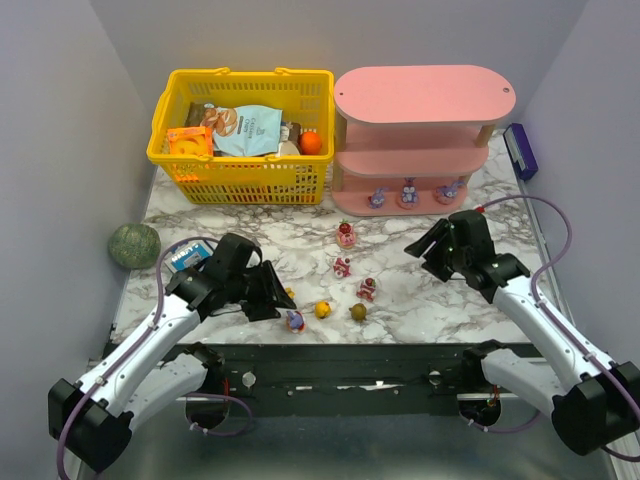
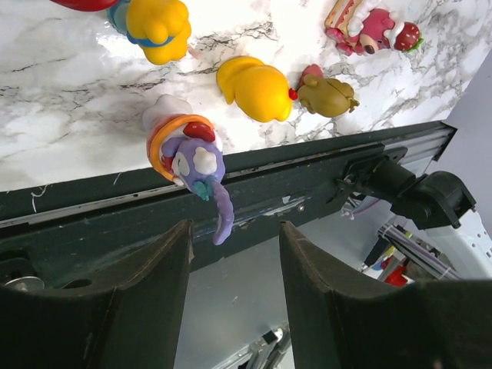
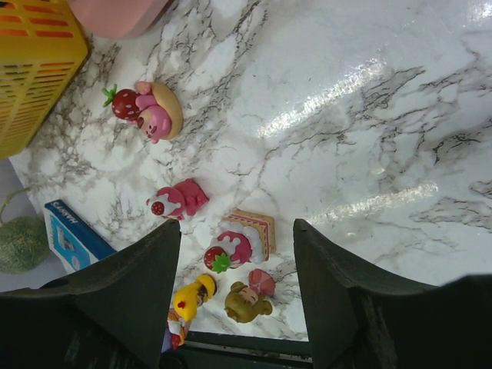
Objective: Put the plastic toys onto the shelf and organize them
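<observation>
At the near edge of the marble tabletop (image 1: 420,300) a purple bunny toy (image 2: 192,157) lies on its side, one ear hanging out over the dark rail. The left gripper (image 2: 234,231) hovers low at that edge, its jaws partly apart and holding nothing, the ear just beyond the gap. Just beside the bunny along the same edge sit a yellow toy (image 1: 322,309) and an olive toy (image 1: 358,312), close together, and a smaller yellow toy (image 1: 288,294) lies by the left fingers. Three pink strawberry toys (image 1: 342,267) run in a loose line from there toward the middle of the tabletop, each apart from the next. The right gripper (image 1: 425,250) hangs over the right half of the marble, jaws wide and holding nothing, with open surface from it to the right edge. A blue box (image 1: 187,258) lies at the left edge behind the left arm, and a green ball (image 1: 134,245) rests just past that edge by the wall. Along the far edge the yellow basket (image 1: 250,180) of packets takes the left corner and the pink shelf (image 1: 425,95) stands just beside it, with three purple toys (image 1: 408,192) in a row on its lowest board. A purple case (image 1: 520,150) lies at the far right corner. Grey walls close in the left, far and right sides.
</observation>
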Controlling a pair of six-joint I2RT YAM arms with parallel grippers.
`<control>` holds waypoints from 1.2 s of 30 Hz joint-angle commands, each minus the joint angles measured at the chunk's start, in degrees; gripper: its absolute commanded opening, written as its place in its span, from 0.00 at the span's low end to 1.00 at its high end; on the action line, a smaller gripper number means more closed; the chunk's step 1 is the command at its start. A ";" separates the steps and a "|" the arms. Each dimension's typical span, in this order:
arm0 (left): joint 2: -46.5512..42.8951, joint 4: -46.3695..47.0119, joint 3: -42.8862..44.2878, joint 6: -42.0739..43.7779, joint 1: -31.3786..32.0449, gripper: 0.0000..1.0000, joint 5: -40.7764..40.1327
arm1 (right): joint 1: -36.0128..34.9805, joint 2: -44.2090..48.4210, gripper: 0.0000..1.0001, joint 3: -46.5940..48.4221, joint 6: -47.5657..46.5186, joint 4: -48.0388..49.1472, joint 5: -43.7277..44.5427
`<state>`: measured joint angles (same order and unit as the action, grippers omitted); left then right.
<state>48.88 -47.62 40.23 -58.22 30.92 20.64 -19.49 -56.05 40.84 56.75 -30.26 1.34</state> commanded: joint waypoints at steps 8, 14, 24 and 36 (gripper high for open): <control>2.44 2.96 -2.08 -2.25 1.78 0.44 -0.69 | 0.06 5.60 0.64 -2.78 0.29 -1.55 0.94; 2.88 3.93 -2.70 -2.87 1.87 0.38 -1.22 | 0.50 9.03 0.64 -3.84 -0.06 -2.17 2.08; 2.36 3.58 -3.23 -4.10 2.04 0.17 -2.10 | 0.85 9.03 0.64 -3.57 -0.94 -3.14 2.08; 3.76 -4.67 11.95 -7.35 2.04 0.00 -5.34 | 1.38 8.85 0.64 -2.79 -0.77 -3.58 3.22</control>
<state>51.75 -48.60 42.52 -63.72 32.75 18.22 -18.76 -47.46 37.65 56.86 -32.64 2.24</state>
